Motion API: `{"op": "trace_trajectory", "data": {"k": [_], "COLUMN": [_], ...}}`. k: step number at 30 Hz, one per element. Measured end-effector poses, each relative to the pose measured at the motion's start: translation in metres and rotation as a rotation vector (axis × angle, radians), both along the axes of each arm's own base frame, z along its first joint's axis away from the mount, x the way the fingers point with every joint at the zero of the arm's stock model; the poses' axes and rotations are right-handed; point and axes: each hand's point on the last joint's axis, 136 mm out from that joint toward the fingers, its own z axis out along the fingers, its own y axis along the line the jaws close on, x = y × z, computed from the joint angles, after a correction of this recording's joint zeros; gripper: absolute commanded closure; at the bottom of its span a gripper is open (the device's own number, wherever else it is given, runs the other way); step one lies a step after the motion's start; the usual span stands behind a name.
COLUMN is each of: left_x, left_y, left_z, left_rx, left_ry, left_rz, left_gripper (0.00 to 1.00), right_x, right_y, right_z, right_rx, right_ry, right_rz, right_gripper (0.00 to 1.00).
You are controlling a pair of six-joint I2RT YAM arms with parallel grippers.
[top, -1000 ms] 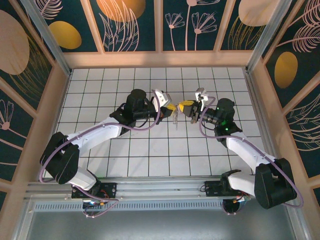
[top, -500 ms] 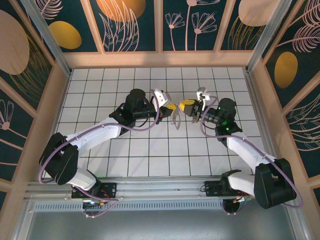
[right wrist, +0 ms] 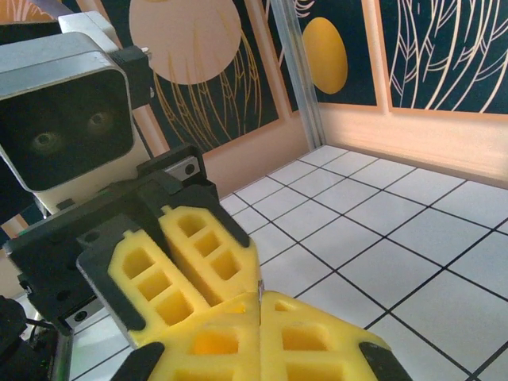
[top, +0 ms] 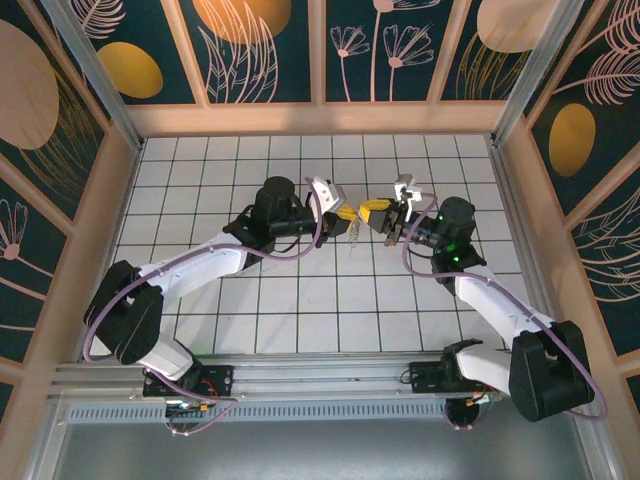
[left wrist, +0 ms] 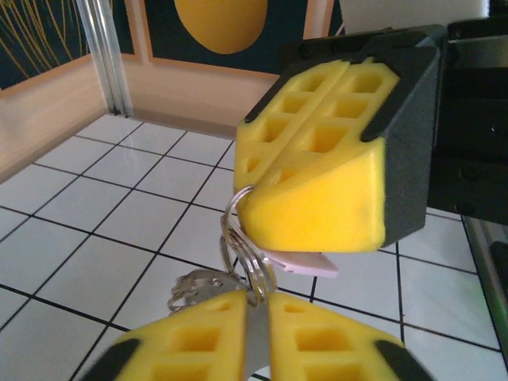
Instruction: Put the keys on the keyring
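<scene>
One keyring (left wrist: 238, 238) in left hand (left wrist: 259, 321), meeting right hand (left wrist: 274, 171).

L end effector (top: 344, 214) barely moved.

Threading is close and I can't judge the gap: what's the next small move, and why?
Probably hold the left gripper still and nudge the right gripper toward it, feeding the key along the keyring. The right is shut, the left slightly open, the keyring's loops rest against the right pad's lower corner, and the lilac key pokes out beside them; whether it's threaded I can't tell.
</scene>
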Motion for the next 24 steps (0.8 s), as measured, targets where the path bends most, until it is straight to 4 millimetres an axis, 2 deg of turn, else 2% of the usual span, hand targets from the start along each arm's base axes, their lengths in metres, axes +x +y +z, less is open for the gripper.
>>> {"op": "trace_trajectory", "data": {"k": [3,12,13,15,17,22,24], "left_x": [0.001,0.002,0.002,0.003,0.004,0.004,0.004], "left_y": [0.0,-0.001,-0.001,-0.001,-0.001,-0.002,-0.003], "left_z": [0.0,0.001,0.002,0.004,0.007,0.011,0.011], "left_rx": [-0.002,-0.007,-0.007,-0.015,-0.025,-0.038,-0.043], "left_ry": [0.002,-0.004,-0.005,-0.006,-0.018,-0.035,-0.029], "left_rz": [0.002,0.003,0.005,0.011,0.016,0.017,0.018], "left_gripper": [0.76,0.74,0.76,0.88,0.9,0.88,0.99], "right_x": [-0.002,-0.003,-0.003,-0.003,-0.003,-0.004,-0.004], "right_y": [0.001,0.002,0.002,0.002,0.002,0.001,0.001], "right_z": [0.002,0.001,0.001,0.001,0.002,0.005,0.006], "right_rx": [0.002,0.0,-0.001,0.0,0.001,0.001,0.001], "right_ry": [-0.005,0.0,0.0,-0.001,-0.005,-0.02,-0.022], "right_rz": [0.003,0.009,0.009,0.008,0.004,-0.002,-0.003], "right_gripper": [1.0,1.0,1.0,1.0,1.0,1.0,1.0]}}
